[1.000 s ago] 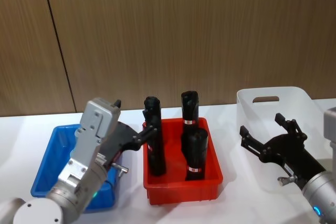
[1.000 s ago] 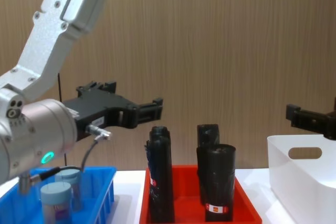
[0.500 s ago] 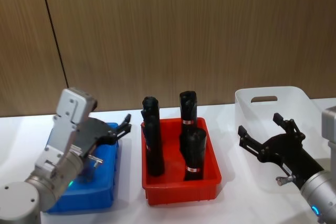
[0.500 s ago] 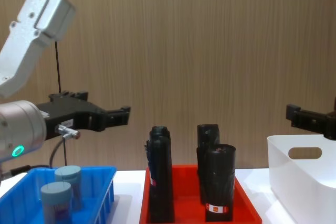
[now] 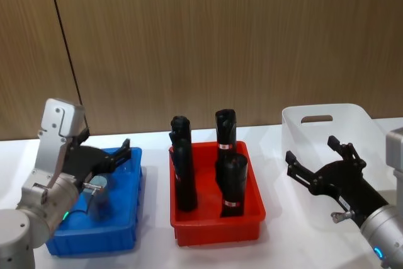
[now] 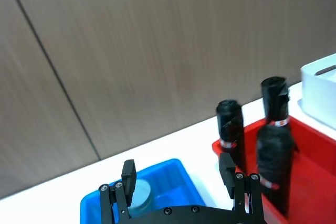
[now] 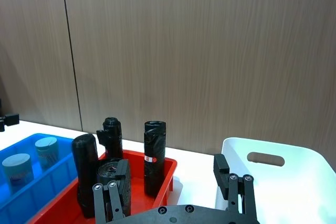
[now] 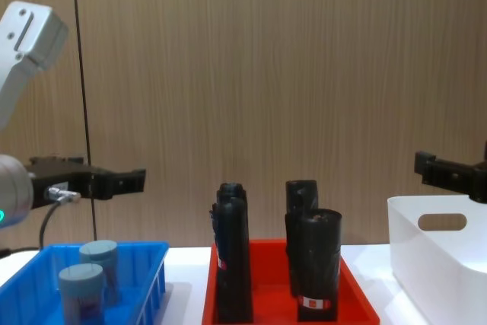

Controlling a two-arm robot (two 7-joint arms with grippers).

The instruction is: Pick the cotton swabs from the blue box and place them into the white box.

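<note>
Left fingers [image 6: 128,172] – spread, empty – hang over the blue box [image 5: 94,241], upright swabs [image 8: 100,252] below at 7 o'clock; right gripper [image 5: 312,149], splayed too, sits farther.

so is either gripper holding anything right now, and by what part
Nothing is held. The left gripper hangs open above the blue box, clear of the cotton swabs; the right gripper is open and empty.

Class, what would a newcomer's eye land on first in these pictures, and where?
The tall black rolls standing in the red tray in the middle stand out first. To its left, the left gripper hovers open over the blue box holding two cotton swab jars; at the right, the right gripper hangs open by the white box.
</note>
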